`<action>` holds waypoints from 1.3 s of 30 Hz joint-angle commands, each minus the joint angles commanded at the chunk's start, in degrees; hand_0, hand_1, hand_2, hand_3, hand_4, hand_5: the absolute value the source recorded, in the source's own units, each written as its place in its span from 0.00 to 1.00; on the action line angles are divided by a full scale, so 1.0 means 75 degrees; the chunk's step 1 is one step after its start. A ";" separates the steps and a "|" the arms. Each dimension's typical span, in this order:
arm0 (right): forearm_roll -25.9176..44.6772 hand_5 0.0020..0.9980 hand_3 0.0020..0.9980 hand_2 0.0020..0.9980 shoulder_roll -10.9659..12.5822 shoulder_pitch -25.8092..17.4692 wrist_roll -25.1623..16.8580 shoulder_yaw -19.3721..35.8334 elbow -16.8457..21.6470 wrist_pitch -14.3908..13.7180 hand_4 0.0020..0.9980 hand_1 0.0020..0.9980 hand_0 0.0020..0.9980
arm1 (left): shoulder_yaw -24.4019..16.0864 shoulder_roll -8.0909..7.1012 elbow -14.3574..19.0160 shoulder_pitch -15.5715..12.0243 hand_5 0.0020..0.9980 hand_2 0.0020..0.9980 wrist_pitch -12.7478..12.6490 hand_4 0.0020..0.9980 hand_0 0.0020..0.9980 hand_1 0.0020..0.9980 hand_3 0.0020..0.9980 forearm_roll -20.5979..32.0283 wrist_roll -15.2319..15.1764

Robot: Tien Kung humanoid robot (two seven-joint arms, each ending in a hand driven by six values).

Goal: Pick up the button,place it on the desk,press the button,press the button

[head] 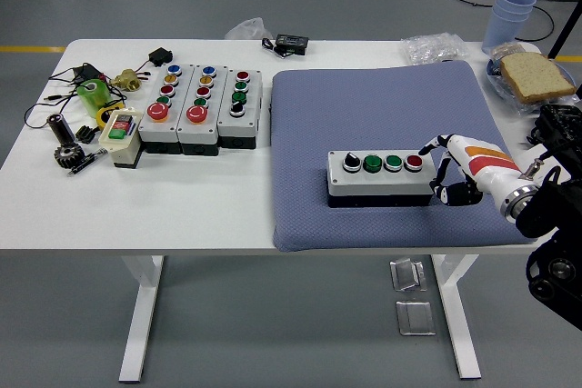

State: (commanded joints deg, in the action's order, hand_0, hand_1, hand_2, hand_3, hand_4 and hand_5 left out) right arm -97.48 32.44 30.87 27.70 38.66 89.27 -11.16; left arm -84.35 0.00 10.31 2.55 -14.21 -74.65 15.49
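Button box (380,176) on mat — right hand (457,170) fingers at its right end.

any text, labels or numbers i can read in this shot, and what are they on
None can be read.
Four-button box on the blue pad: no print visible.
Three control boxes at the back left: any labels too small to read.
Small green-and-red switch box: blurred.
Black adapter: label too small.

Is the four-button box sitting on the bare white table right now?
No, the four-button box rests on the blue-grey pad, with the right hand at its right end, by the red button.
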 joint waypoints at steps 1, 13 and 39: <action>0.0032 0.00 0.71 0.20 -0.0010 0.0004 -0.0004 -0.0024 -0.0038 -0.0005 0.55 0.00 0.15 | 0.0006 0.0000 0.0000 0.0000 0.46 0.42 0.0003 0.26 0.54 0.42 0.42 -0.0007 0.0001; -0.0090 0.00 0.72 0.20 -0.0110 0.0076 0.0038 -0.0166 -0.0133 -0.0007 0.53 0.00 0.15 | 0.0008 0.0000 0.0000 0.0011 0.46 0.42 0.0009 0.26 0.54 0.42 0.42 -0.0023 0.0010; -0.0334 0.00 0.71 0.20 -0.0291 0.0060 0.0137 -0.0018 -0.0024 0.0073 0.53 0.00 0.14 | -0.0009 0.0000 0.0000 0.0011 0.46 0.42 0.0014 0.26 0.54 0.42 0.42 -0.0029 0.0012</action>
State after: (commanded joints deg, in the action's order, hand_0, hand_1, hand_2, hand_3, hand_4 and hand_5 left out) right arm -99.98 30.25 31.32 28.73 38.53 89.09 -10.61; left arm -84.41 0.00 10.31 2.63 -14.11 -74.87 15.58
